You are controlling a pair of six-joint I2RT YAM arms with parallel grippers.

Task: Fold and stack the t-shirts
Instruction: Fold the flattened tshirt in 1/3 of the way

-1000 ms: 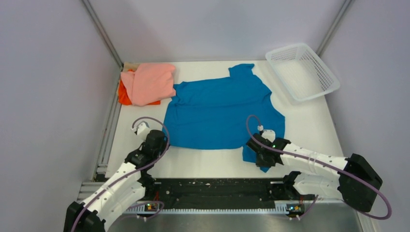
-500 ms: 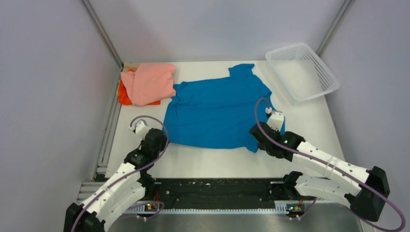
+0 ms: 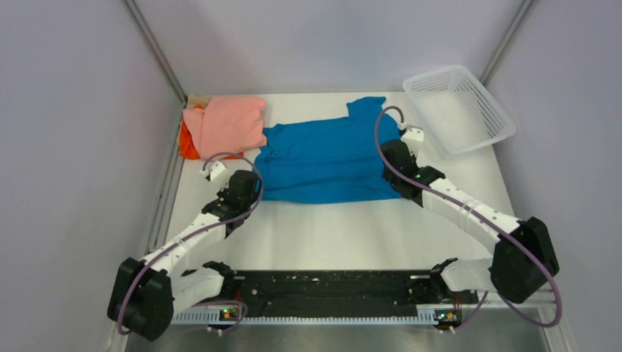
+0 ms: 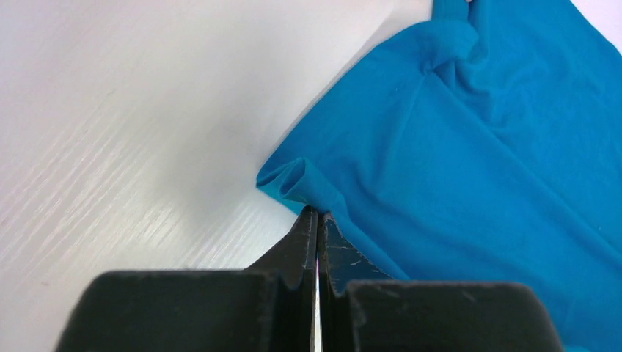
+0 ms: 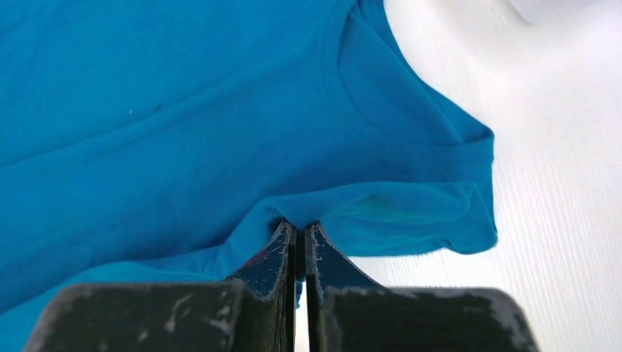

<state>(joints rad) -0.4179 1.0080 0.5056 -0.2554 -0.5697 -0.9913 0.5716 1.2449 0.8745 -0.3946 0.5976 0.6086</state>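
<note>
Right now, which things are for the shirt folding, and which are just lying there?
For the job: blue shirt, pinched by the left hand and the right hand; pink shirt; orange shirt under the pink one.
Just lying there: white basket.

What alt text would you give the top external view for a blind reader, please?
The left pincer and right pincer each clamp an edge of the blue shirt on the table. Pink shirt over orange shirt far left, basket far right.
</note>
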